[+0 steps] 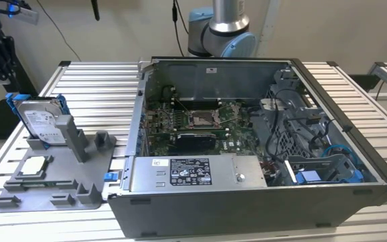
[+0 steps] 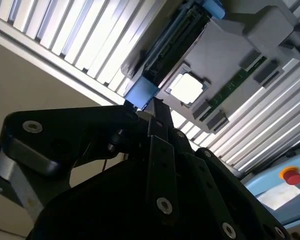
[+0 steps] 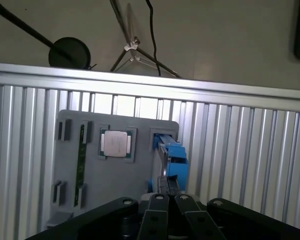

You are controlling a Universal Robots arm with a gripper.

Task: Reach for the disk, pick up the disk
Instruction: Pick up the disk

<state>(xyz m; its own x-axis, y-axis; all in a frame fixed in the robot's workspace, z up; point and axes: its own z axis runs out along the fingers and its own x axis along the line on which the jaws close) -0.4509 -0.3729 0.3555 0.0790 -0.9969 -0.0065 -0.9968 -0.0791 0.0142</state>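
In the exterior view, the disk (image 1: 38, 118) is seen standing upright on its edge in a slot at the far end of a grey tray (image 1: 52, 189). Its white label is turned toward the camera and its blue bracket rises at both sides. The tray is laid on the slatted desk (image 1: 99, 85), at the exterior view's left of an open computer case (image 1: 247, 201). A small square chip (image 1: 34, 167) is seated flat in the tray, nearer the camera than the disk. The base of the arm (image 1: 220, 30) is seen behind the case.

In the second wrist view, the gripper (image 2: 157, 115) is seen as black linkage, with its tip close to a blue corner of the disk (image 2: 175, 40), which is viewed edge-on. Contact cannot be made out. The chip (image 2: 186, 88) is seen just beside the disk.

In the first wrist view, the gripper (image 3: 166, 190) is lined up over the thin edge of the disk (image 3: 171, 159), and the chip (image 3: 115, 143) lies apart from it in the tray (image 3: 135, 185). The gripper is shut, and nothing is seen held in it.
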